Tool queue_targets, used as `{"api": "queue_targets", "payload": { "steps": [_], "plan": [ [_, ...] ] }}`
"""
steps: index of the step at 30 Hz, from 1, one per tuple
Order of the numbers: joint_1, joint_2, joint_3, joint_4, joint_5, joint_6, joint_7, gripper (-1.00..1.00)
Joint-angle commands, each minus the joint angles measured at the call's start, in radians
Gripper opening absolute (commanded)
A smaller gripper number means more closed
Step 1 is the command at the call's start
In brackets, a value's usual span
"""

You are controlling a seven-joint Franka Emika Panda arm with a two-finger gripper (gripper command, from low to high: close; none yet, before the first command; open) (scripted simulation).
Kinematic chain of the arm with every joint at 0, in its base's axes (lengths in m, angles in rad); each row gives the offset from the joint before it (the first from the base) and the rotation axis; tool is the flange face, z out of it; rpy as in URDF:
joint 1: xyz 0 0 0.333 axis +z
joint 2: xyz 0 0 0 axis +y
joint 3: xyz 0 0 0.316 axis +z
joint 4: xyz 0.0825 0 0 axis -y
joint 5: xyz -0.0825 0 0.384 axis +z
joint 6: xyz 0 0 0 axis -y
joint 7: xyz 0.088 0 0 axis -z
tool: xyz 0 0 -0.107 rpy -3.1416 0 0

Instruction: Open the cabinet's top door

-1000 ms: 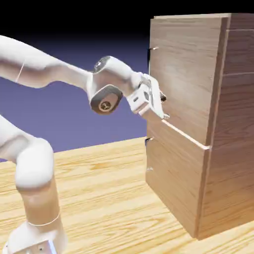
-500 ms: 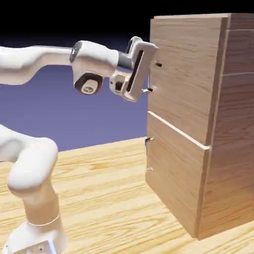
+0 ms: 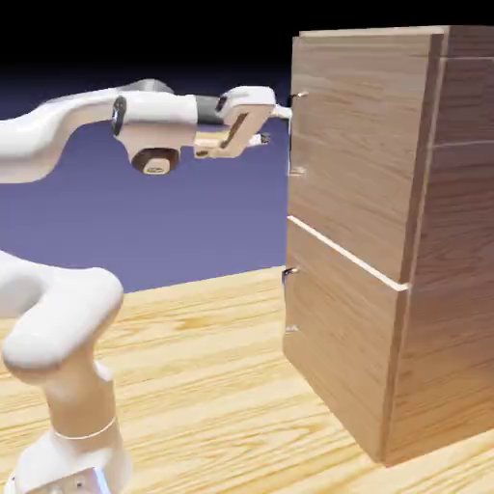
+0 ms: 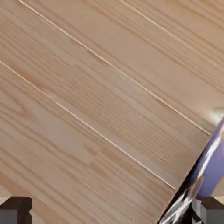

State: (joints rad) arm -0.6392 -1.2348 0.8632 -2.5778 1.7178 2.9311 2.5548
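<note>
The tall wood-grain cabinet (image 3: 453,251) stands at the exterior view's right. Its top door (image 3: 352,164) lies flush and shut, with a thin vertical metal handle (image 3: 293,135) at its left edge. My gripper (image 3: 274,125) is level with that handle's upper half, just left of it, and it is open with nothing between its fingers. One fingertip (image 3: 284,112) is close to the bar; I cannot tell if it touches. In the hand view the door's wood (image 4: 96,100) fills the frame. The shiny handle (image 4: 197,179) runs slantwise at the lower right, beside the right fingertip (image 4: 211,211).
The lower door (image 3: 338,357) sits shut under the top one, with its own small handle (image 3: 288,304) at the left edge. The arm's base and elbow (image 3: 68,386) rise at the lower left from the wooden table (image 3: 212,386).
The hand has risen from the seam between the two doors to the top handle's height, pulled a little left and turned level. Its jaws have stayed open.
</note>
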Motion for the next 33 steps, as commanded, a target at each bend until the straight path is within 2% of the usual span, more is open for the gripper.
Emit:
{"api": "queue_targets", "payload": {
  "steps": [1,8,16,17,18,30,33],
  "plan": [
    [-0.016,-0.016,0.021,0.006,0.041,-0.003,0.044,0.0],
    [-0.123,-0.126,0.163,0.044,0.324,-0.02,0.343,0.0],
    [-0.345,-0.176,0.213,0.142,0.425,-0.153,0.343,0.0],
    [-0.345,-0.176,0.213,0.142,0.425,-0.153,0.343,-1.0],
    [-0.345,-0.176,0.213,0.142,0.425,-0.153,0.343,-1.0],
    [-0.275,-0.511,-0.008,-0.183,0.432,-0.675,0.347,-1.0],
    [-0.227,-0.528,-0.108,-0.265,0.392,-0.784,0.29,-1.0]
  ]
}}
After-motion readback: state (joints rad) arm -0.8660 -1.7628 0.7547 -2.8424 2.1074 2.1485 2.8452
